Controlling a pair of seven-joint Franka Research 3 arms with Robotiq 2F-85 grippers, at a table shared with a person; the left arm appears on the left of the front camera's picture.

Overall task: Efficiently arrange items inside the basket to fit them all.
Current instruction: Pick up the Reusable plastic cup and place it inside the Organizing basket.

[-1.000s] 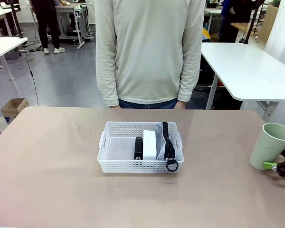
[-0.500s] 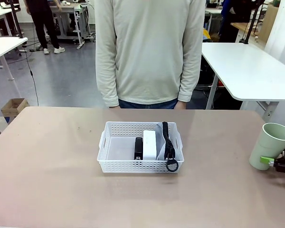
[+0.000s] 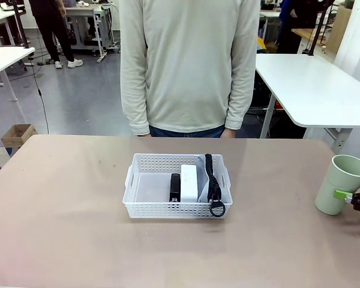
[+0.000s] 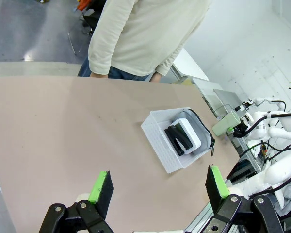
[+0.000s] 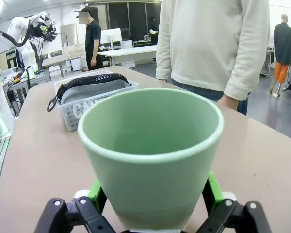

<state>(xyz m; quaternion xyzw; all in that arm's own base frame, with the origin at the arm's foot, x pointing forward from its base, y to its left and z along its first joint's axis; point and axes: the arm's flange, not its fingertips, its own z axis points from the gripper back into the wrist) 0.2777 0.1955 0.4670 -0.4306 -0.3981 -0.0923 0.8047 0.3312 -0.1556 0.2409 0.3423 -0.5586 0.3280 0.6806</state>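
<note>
Tabletop [image 3: 60, 204], right pincer [image 5: 153, 191] spread around cup [image 5: 150, 155]

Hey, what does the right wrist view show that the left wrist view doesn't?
Right wrist view alone: the inside of the pale green cup, standing between the open right hand's green pads, and the grey pouch side-on with its strap and ring hanging over the basket rim. Left wrist view alone: the open left hand above bare table, and the stapler beside the white box. Both share the basket, cup and person.
</note>
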